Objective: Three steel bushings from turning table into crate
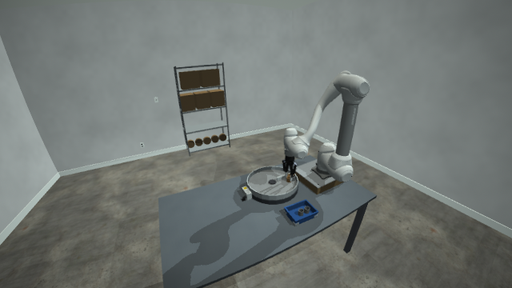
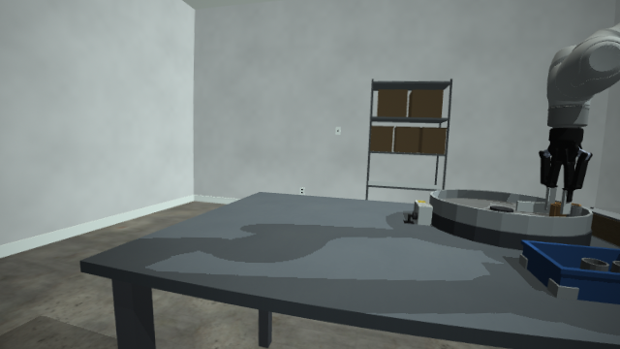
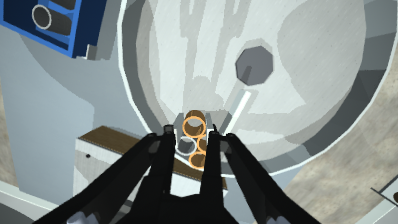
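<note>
Robotiq 2F-140 claw (image 1: 290,174) (image 2: 558,201) (image 3: 194,119), black with pale pads, clenched on a copper-coloured open-ended bushing (image 1: 288,178) (image 2: 557,209) (image 3: 194,134), which stands upright on the grey, faceted-rim turning table (image 1: 272,194) (image 2: 509,223) (image 3: 300,125) below the claw. Just beside the grasped piece: one steel bushing (image 3: 186,146), a grey hollow cylinder with a pale rim, and two further copper-coloured bushings (image 3: 198,160); apart from the claw, two plain grey steel bushings (image 1: 304,210) (image 2: 594,264) (image 3: 42,17) lie in the blue crate (image 1: 302,218) (image 2: 591,286) (image 3: 76,30). Any lettering on the arm's grey link (image 1: 347,130) is too small to read.
</note>
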Robot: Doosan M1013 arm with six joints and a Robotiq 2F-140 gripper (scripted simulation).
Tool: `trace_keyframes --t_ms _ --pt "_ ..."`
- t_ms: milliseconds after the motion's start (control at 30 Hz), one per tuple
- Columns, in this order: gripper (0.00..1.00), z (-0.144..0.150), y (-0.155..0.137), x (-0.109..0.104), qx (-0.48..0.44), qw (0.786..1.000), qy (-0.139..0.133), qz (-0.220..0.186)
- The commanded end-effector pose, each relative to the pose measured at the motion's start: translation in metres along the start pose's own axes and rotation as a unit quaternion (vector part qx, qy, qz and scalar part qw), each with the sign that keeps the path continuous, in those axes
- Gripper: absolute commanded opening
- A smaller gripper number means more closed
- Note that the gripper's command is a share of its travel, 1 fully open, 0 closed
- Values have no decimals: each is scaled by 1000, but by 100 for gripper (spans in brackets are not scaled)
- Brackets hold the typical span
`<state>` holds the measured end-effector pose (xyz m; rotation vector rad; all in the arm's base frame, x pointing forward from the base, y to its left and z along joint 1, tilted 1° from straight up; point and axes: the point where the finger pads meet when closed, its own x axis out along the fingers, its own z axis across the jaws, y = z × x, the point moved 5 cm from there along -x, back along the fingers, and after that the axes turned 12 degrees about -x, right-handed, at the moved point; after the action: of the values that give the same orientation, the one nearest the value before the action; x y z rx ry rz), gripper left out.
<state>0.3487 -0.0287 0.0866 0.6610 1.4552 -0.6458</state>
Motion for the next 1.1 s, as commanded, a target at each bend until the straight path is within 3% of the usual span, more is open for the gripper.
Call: trace_keyframes --t_ms 0,833,1067 --pt "0 -1 2 3 0 1000 0 1" --pt "0 -1 2 2 0 1000 0 1" --pt "0 -1 2 -15 0 1000 0 1"
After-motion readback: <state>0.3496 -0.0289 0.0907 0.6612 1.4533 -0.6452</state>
